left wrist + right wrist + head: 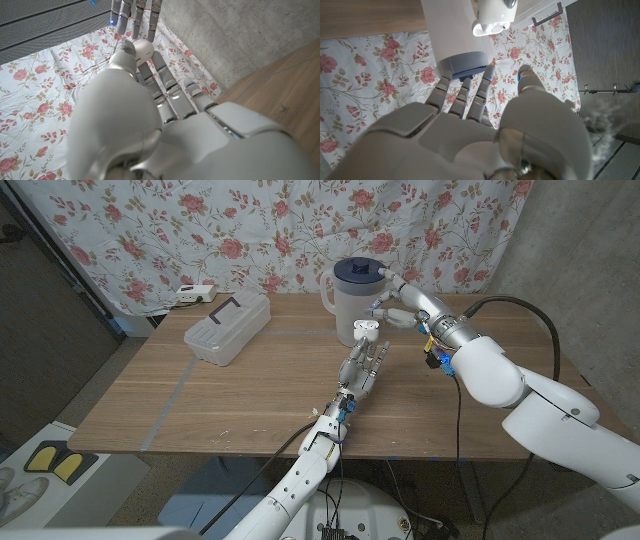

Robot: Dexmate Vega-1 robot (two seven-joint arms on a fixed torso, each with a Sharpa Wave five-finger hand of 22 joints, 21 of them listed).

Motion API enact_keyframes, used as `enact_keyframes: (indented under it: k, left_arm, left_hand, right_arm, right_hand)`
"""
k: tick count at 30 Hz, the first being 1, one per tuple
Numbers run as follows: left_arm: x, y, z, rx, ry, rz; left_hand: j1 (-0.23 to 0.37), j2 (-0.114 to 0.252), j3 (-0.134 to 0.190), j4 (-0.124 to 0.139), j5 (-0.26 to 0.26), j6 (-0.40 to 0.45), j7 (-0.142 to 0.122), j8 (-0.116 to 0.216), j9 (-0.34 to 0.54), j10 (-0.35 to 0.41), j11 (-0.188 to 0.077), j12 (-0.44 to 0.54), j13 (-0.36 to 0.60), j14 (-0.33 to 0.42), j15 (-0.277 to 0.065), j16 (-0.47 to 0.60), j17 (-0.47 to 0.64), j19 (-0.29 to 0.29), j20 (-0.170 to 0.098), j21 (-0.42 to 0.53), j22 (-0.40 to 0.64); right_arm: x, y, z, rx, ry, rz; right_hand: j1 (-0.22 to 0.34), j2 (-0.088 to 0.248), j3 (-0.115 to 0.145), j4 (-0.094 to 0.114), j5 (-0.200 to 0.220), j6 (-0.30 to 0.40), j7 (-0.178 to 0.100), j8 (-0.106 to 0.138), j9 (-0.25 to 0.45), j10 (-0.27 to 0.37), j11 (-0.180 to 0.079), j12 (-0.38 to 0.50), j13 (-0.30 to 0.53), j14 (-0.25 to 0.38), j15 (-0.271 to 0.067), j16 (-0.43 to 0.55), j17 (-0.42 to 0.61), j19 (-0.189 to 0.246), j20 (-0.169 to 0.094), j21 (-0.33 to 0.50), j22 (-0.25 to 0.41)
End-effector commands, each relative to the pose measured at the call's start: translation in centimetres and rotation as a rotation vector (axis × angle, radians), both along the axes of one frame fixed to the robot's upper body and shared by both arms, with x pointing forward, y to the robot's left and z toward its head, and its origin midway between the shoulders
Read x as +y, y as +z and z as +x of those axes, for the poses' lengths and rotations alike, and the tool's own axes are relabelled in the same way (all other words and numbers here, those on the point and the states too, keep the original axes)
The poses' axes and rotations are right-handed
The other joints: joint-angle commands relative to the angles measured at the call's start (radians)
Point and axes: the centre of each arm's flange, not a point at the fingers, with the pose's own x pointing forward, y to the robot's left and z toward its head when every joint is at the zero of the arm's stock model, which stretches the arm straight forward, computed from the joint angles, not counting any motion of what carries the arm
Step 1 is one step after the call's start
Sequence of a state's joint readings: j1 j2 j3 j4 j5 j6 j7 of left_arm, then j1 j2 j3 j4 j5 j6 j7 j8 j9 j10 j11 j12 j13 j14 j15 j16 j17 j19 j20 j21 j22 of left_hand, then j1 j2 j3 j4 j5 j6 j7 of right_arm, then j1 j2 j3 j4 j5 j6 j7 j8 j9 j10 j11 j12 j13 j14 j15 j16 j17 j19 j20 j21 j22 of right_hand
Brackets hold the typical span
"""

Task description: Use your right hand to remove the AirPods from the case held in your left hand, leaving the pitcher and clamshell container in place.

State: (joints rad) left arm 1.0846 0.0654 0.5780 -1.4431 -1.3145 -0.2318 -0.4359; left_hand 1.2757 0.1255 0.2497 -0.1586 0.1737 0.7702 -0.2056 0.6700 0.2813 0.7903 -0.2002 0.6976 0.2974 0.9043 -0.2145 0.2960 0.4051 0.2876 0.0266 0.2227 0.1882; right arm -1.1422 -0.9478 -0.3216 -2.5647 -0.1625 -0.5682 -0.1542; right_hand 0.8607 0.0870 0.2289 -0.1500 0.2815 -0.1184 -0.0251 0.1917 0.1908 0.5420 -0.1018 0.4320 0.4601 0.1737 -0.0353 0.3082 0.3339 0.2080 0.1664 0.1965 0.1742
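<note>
Colours and patterns:

- Table: light brown wood grain, with pale grey tape lines running across it.
- Curtain: white, printed with pink-red roses and green leaves.
- Pitcher: translucent white body; lid dark navy blue.
- Container: clear, frosted white, with a dark handle on top.
- Case: glossy white.
- Left hand: silver-grey with dark joints; a small blue light at 6 o'clock of it, on the wrist.
- Right hand: white and silver-grey shells; blue and yellow connectors at its wrist.
- Arms: glossy white; cables black.
- Wall: bare grey concrete.
</note>
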Motion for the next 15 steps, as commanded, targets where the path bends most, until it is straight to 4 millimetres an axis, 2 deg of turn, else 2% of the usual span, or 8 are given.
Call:
enact_keyframes:
  k: [1,7,15]
  left_arm:
    - [0.32,-0.05,0.44,-0.014,-0.008,0.007]
    - [0.11,-0.11,0.54,-0.012,-0.023,0.006]
    - [0.06,0.03,0.60,-0.013,-0.024,0.004]
  left_hand:
    - [-0.009,0.021,0.006,0.006,0.006,0.041,0.021,0.052,0.035,0.030,-0.015,-0.001,0.302,0.030,-0.023,-0.002,0.004,0.000,-0.005,0.003,0.005]
    - [-0.010,0.022,0.005,0.006,0.006,0.041,0.023,0.053,0.034,0.032,-0.014,-0.003,0.305,0.030,-0.022,-0.003,0.004,-0.001,-0.006,0.003,0.005]
    - [-0.010,0.021,0.005,0.006,0.006,0.044,0.024,0.056,0.032,0.035,-0.015,-0.007,0.307,0.032,-0.023,-0.004,0.004,-0.001,-0.007,0.003,0.005]
  right_arm:
    - [0.10,0.77,0.16,0.026,-0.022,-0.080]
    - [0.16,0.95,0.19,0.034,-0.030,-0.105]
    - [0.24,1.10,0.32,0.048,-0.030,-0.134]
  right_hand:
    - [0.002,-0.008,0.003,0.000,0.010,-0.013,-0.003,-0.002,0.002,0.016,0.002,-0.004,-0.001,0.004,-0.012,0.009,-0.002,-0.007,0.002,-0.003,0.002]
    - [0.011,-0.006,0.007,-0.004,0.016,-0.016,-0.005,0.000,0.001,0.036,-0.010,-0.004,-0.006,0.020,-0.025,0.014,-0.007,-0.008,-0.001,-0.003,0.001]
    - [0.009,-0.003,0.007,-0.001,0.019,-0.017,-0.001,0.001,0.001,0.050,-0.003,-0.006,-0.011,0.029,-0.027,0.019,-0.011,-0.010,-0.001,-0.003,0.001]
